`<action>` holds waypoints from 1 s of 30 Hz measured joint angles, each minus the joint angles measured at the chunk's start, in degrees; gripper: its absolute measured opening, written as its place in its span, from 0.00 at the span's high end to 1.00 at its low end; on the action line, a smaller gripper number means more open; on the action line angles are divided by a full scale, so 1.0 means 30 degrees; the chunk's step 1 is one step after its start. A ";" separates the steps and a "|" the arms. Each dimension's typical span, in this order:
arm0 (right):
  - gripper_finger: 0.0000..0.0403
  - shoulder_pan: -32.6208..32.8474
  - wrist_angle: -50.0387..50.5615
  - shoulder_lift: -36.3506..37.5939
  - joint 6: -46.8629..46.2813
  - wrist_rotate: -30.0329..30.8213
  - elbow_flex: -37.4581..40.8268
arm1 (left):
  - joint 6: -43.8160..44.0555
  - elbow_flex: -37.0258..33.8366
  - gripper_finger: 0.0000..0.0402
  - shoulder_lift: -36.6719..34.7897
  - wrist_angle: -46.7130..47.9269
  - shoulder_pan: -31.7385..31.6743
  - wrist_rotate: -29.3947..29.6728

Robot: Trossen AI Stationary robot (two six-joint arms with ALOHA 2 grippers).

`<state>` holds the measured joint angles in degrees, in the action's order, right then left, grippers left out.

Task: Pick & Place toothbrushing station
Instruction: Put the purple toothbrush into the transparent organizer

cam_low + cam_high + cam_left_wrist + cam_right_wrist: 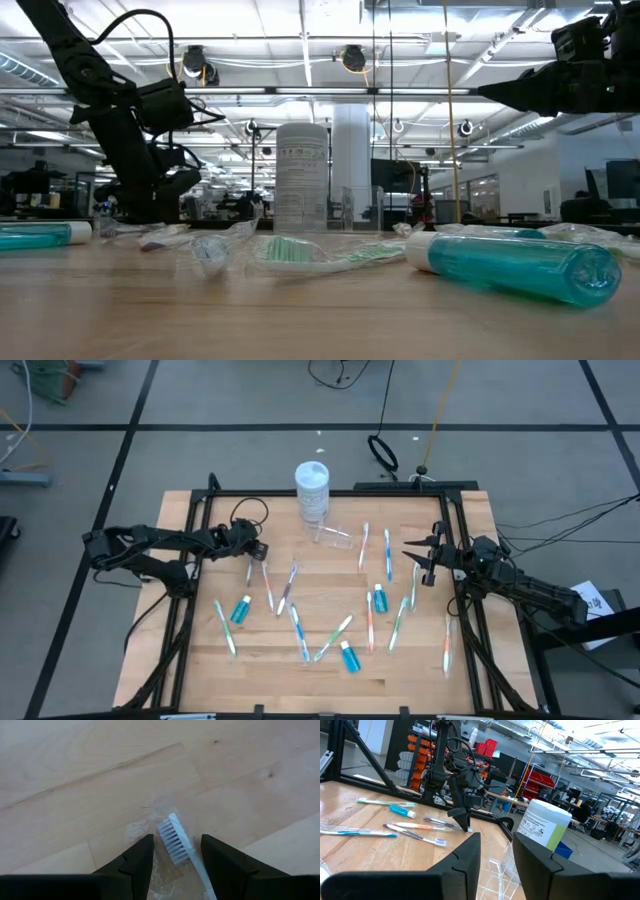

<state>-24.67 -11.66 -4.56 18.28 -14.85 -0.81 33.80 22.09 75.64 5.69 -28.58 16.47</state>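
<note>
Several slim toothbrushes in clear wrappers lie flat across the wooden table, with three teal white-capped tubes among them. A small clear divided holder stands upright near the far edge. My left gripper points down, open, low over the table. Its fingers stand on either side of the bristle head of a white-blue toothbrush. I cannot tell whether they touch it. My right gripper is open and empty at the table's right, above the table, facing the holder.
A taller white canister with a white lid stands upright at the far edge, just beyond the holder. It also shows in the right wrist view. Black frame rails run along the table's left and right sides.
</note>
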 joint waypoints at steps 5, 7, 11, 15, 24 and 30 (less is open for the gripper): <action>0.74 0.0003 0.0000 0.0000 0.0000 0.0000 0.0001 | 0.0394 0.0000 0.57 0.0000 0.0000 0.0000 0.0026; 0.74 0.0002 0.0000 0.0000 0.0000 0.0000 -0.0003 | 0.0510 0.0000 0.57 0.0000 0.0007 0.0000 0.0029; 0.74 0.0000 0.0001 0.0000 0.0000 0.0000 0.0000 | 0.0697 0.0000 0.57 0.0000 0.0025 0.0000 0.0029; 0.74 0.0006 0.0007 0.0000 0.0000 0.0000 0.0002 | 0.0598 0.0000 0.57 0.0000 0.0138 0.0000 0.0022; 0.74 0.0006 0.0007 0.0000 0.0000 0.0000 -0.0003 | 0.0191 0.0000 0.68 0.0000 0.0452 -0.0003 -0.0107; 0.74 0.0000 0.0007 0.0000 0.0000 0.0000 -0.0003 | 0.0395 0.0000 0.85 -0.0015 0.0619 -0.0007 -0.0142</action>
<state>-24.67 -11.64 -4.56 18.28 -14.85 -0.82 34.98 22.09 75.59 7.55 -28.60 16.04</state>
